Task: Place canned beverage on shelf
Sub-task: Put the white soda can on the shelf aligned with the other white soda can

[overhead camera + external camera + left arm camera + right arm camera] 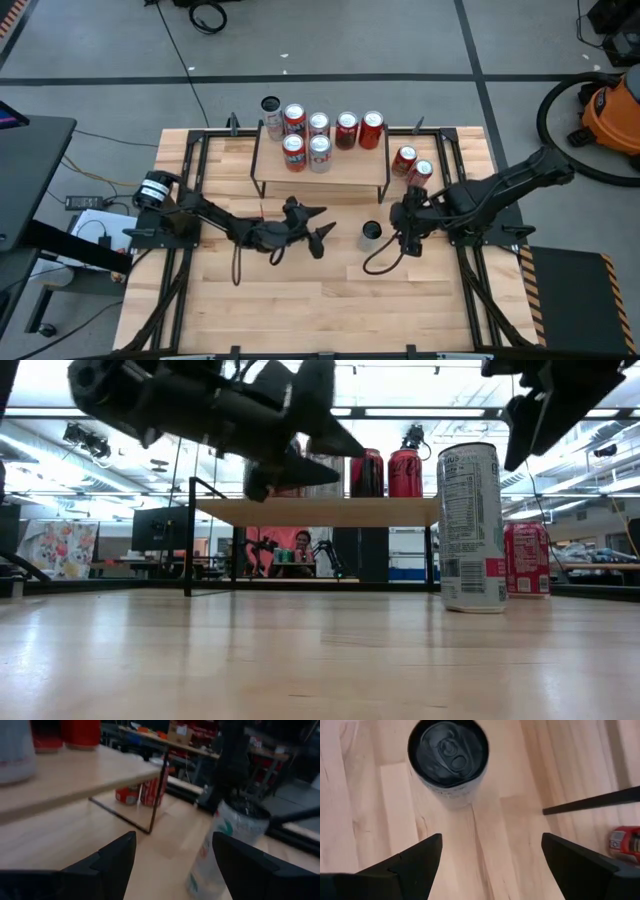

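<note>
A white can with a black top (pixel 370 235) stands upright on the tabletop, in front of the shelf's right end; the low view shows the can (pixel 472 525) too. The shelf (pixel 320 168), a light-wood board on thin black legs, carries several upright cans, mostly red. My right gripper (pixel 492 860) hangs open above the table just right of the white can (pixel 448 752), pointing steeply down, apart from it. My left gripper (pixel 175 865) is open and nearly level in front of the shelf, left of the white can (pixel 220 850), touching nothing.
Two red cans (pixel 412 165) stand on the table right of the shelf. Another can (pixel 271 108) stands at the shelf's far left corner. The shelf's black legs (pixel 592 802) rise close to the right gripper. Bare wood lies toward the near edge (pixel 320 310).
</note>
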Robot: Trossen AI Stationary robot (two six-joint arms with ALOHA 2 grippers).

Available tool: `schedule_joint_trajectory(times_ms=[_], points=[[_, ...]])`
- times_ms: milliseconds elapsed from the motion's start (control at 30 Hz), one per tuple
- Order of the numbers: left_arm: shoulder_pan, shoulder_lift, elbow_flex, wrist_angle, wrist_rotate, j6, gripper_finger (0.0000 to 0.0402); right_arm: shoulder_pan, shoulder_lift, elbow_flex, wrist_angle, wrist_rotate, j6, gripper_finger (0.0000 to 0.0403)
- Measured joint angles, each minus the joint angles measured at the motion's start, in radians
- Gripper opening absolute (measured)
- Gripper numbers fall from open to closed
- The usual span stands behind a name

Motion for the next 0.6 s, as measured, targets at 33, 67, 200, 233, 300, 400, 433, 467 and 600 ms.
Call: schedule_joint_trajectory(times_ms=[33, 67, 200, 233, 300, 400, 433, 467, 600], points=[[0.005, 0.011, 0.016, 0.01, 0.002, 0.011, 0.0274, 0.0, 0.0, -0.013, 0.016, 0.0, -0.007, 0.0352], [0.008, 0.023, 0.028, 0.015, 0.001, 0.026, 0.0274, 0.0, 0.0, -0.025, 0.031, 0.0, -0.012, 0.0352], [0.005, 0.109, 0.121, 0.016, -0.01, 0.094, 0.0274, 0.0, 0.0, -0.069, 0.076, 0.016, -0.016, 0.0352], [0.005, 0.133, 0.145, 0.015, -0.011, 0.108, 0.0274, 0.0, -0.001, -0.079, 0.099, 0.021, -0.021, 0.0352], [0.005, 0.173, 0.183, 0.011, -0.011, 0.125, 0.0274, 0.0, -0.002, -0.102, 0.141, 0.034, -0.023, 0.0352], [0.009, 0.224, 0.235, 0.0, -0.012, 0.13, 0.0274, 0.0, -0.002, -0.144, 0.215, 0.035, -0.035, 0.0352], [0.012, 0.237, 0.246, -0.004, -0.014, 0.13, 0.0274, 0.0, -0.002, -0.16, 0.248, 0.034, -0.039, 0.0352], [0.015, 0.252, 0.265, 0.0, -0.009, 0.131, 0.0274, 0.0, -0.003, -0.178, 0.285, 0.034, -0.042, 0.0352], [0.021, 0.284, 0.301, 0.0, 0.005, 0.146, 0.0274, 0.0, -0.002, -0.234, 0.379, 0.034, -0.055, 0.0352]])
